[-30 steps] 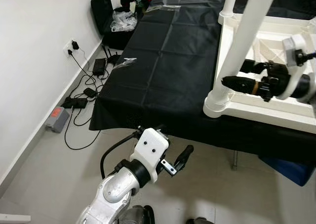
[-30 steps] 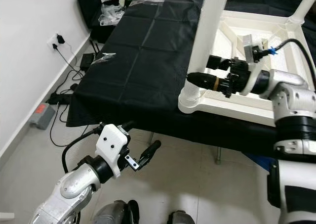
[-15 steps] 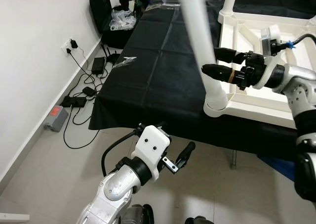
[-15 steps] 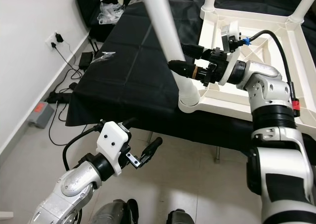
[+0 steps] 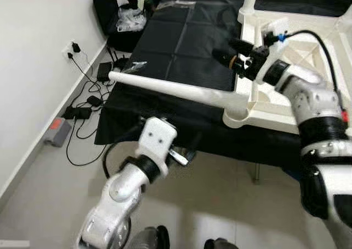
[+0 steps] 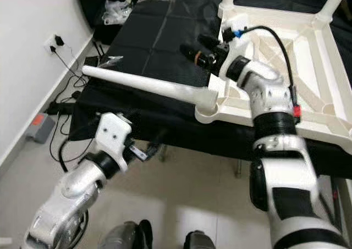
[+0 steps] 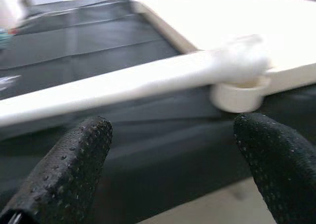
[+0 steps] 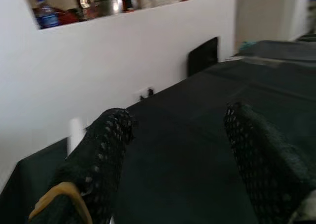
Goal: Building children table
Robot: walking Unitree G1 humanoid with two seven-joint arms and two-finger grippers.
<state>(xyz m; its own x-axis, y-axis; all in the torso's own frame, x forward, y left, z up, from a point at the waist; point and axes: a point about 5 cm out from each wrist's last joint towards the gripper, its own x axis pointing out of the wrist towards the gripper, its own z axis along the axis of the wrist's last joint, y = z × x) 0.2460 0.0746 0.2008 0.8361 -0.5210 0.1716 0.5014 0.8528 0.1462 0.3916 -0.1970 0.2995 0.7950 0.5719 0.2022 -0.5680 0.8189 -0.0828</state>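
The white children's table (image 5: 308,103) lies upside down on the black-covered table (image 5: 181,45). One white leg (image 5: 170,89) sticks out from the corner socket (image 5: 237,115), tipped almost level and pointing left past the cloth's edge. My right gripper (image 5: 226,48) hovers open over the black cloth beside the frame's left rail, holding nothing. Below the front edge, my left gripper (image 5: 184,153) is open under the tipped leg. In the left wrist view its fingers (image 7: 69,169) stand wide apart, with the leg (image 7: 123,85) and socket (image 7: 239,93) beyond them.
A power strip, adapters and cables (image 5: 82,103) lie on the floor along the white wall at left. A black chair and a plastic bag (image 5: 129,21) sit at the far left corner. Another upright leg (image 6: 335,4) stands at the frame's far corner.
The white leg has tipped from upright to almost level, pointing left. My right gripper drew back from it, farther over the cloth. My left arm rose toward the table's front edge.
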